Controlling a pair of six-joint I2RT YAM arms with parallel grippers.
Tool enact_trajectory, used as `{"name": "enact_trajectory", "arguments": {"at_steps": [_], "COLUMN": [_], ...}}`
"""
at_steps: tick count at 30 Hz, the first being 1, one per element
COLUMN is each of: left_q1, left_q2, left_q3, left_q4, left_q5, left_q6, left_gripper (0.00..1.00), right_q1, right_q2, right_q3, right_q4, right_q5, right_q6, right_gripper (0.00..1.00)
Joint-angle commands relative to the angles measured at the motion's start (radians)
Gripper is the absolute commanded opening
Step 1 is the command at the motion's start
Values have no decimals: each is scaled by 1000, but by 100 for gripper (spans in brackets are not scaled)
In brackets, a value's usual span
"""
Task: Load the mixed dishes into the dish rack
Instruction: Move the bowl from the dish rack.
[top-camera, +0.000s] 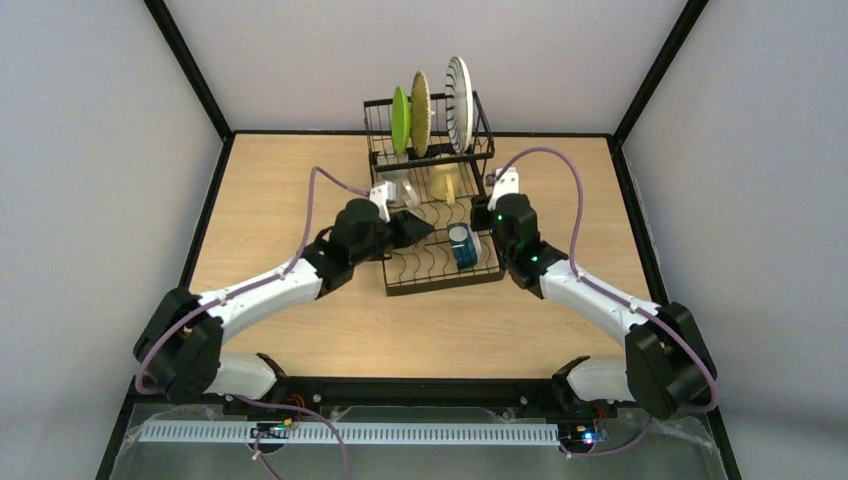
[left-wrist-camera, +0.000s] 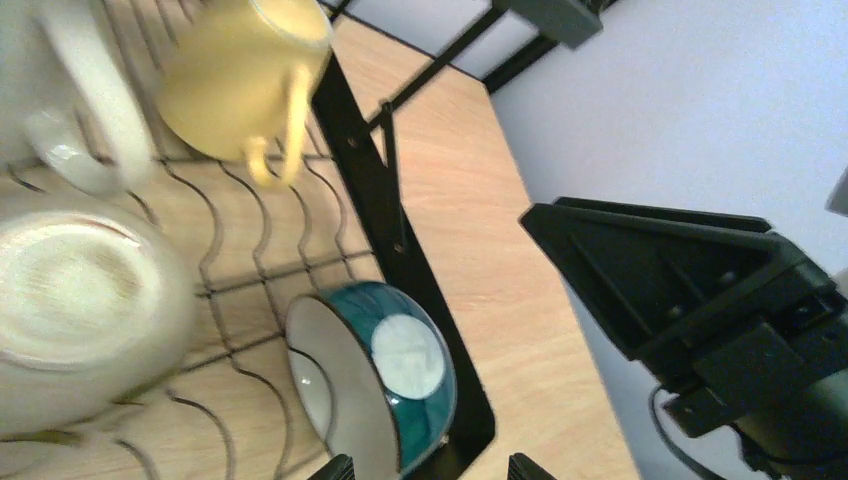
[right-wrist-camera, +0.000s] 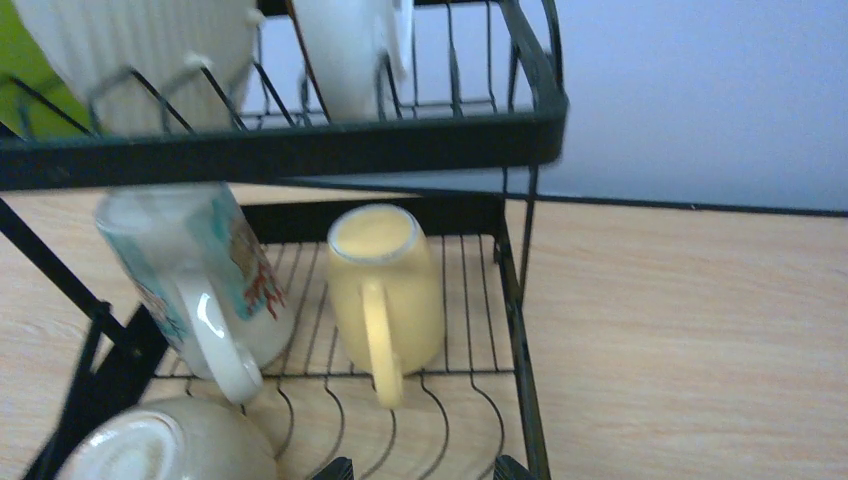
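Dish rack (top-camera: 440, 284): black wire, on the wooden table (top-camera: 290, 190), raised basket behind, slotted tray in front
Raised basket: green plate (top-camera: 400, 120), woven bamboo plate (top-camera: 420, 112) and dark-striped white plate (top-camera: 459, 103), all on edge, side by side
Lower tray: pale yellow mug (right-wrist-camera: 385, 290) beside a printed white mug (right-wrist-camera: 200, 285) at the back; white bowl (left-wrist-camera: 80, 310) upside down nearer the front; blue-patterned bowl (left-wrist-camera: 385, 375) on its edge at the front right corner
Left gripper (left-wrist-camera: 431, 468): fingers spread wide, nothing between them, blue-patterned bowl just ahead of the tips
Right gripper (right-wrist-camera: 422, 468): fingers apart, empty, pale yellow mug ahead, clear of the tips
Writing: coloured print on the white mug, too blurred to read
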Motion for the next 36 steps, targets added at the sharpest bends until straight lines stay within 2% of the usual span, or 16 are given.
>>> {"name": "enact_trajectory", "arguments": {"at_steps": [1, 6, 14, 24, 33, 36], "left_q1": [-10, -39, -93, -103, -129, -141], "left_q2": [-85, -61, 81, 137, 140, 156], "left_q3": [103, 201, 316, 389, 397, 425], "left_q4": [-377, -596, -694, -807, -806, -818], "left_q5": [-199, -351, -531, -599, -480, -490], "left_q6": [130, 273, 405, 278, 168, 158], "left_gripper": [87, 86, 85, 84, 84, 85], "right_q1": [-2, -2, -2, 2, 8, 16], "right_q2": [-5, -18, -48, -39, -27, -28], "right_q3": [80, 97, 103, 138, 141, 134], "right_q4": [-58, -73, -104, -147, -157, -157], "right_q5": [-57, -76, -74, -184, -199, -225], "right_q6": [21, 17, -24, -20, -12, 0], "right_gripper": [81, 83, 84, 84, 84, 84]}}
